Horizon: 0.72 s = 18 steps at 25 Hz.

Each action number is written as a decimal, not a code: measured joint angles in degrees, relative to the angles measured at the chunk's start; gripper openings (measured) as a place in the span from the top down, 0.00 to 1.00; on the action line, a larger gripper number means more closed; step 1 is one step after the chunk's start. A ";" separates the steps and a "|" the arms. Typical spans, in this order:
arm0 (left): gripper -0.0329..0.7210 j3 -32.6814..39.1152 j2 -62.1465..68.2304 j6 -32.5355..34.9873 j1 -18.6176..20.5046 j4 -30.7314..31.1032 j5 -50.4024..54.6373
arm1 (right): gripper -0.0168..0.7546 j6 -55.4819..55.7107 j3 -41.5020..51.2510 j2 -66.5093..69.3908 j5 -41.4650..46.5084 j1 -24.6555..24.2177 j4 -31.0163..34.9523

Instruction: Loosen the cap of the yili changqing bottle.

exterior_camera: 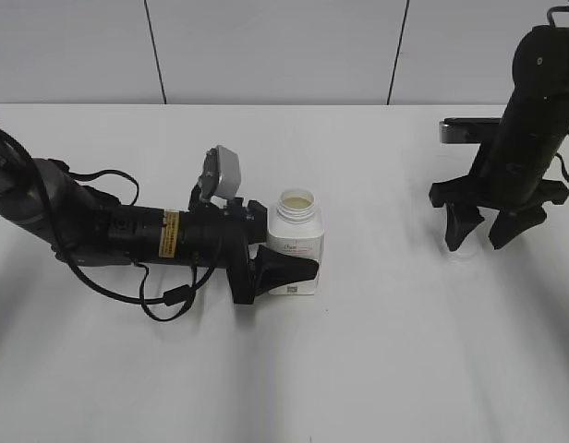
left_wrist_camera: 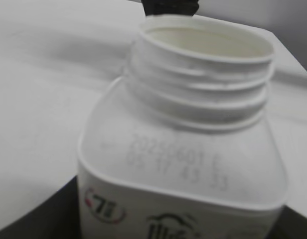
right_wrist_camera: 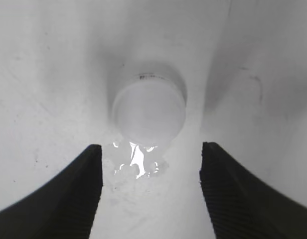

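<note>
Exterior view: table (exterior_camera: 377, 369) holds all; left gripper (exterior_camera: 286, 268) clamps the bottle (exterior_camera: 296, 242) upright, neck bare. Right gripper (right_wrist_camera: 149, 191), jaws spread and empty, hangs over the cap (right_wrist_camera: 148, 110) lying on the table. Judged done; lift the right gripper straight up so neither of its 2 fingers nudges the cap.

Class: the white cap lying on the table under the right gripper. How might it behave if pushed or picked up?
The cap looks small and thin-walled, so probably light. Lying flat on the table, it should slide rather than roll. Its smooth plastic may slip between the right gripper fingers.
</note>
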 joint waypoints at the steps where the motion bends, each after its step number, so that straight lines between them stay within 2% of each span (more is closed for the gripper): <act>1: 0.31 0.00 0.00 -0.49 0.00 -0.06 -0.06 | 0.34 0.00 0.00 0.00 0.22 0.00 0.00; 6: 0.22 0.00 0.00 -2.31 0.00 -0.17 -0.19 | 0.34 0.46 0.00 -1.98 0.61 0.00 0.00; 18: 0.21 0.00 0.00 -3.02 0.00 0.79 -3.45 | 0.34 0.57 -0.32 -9.34 0.11 0.00 0.30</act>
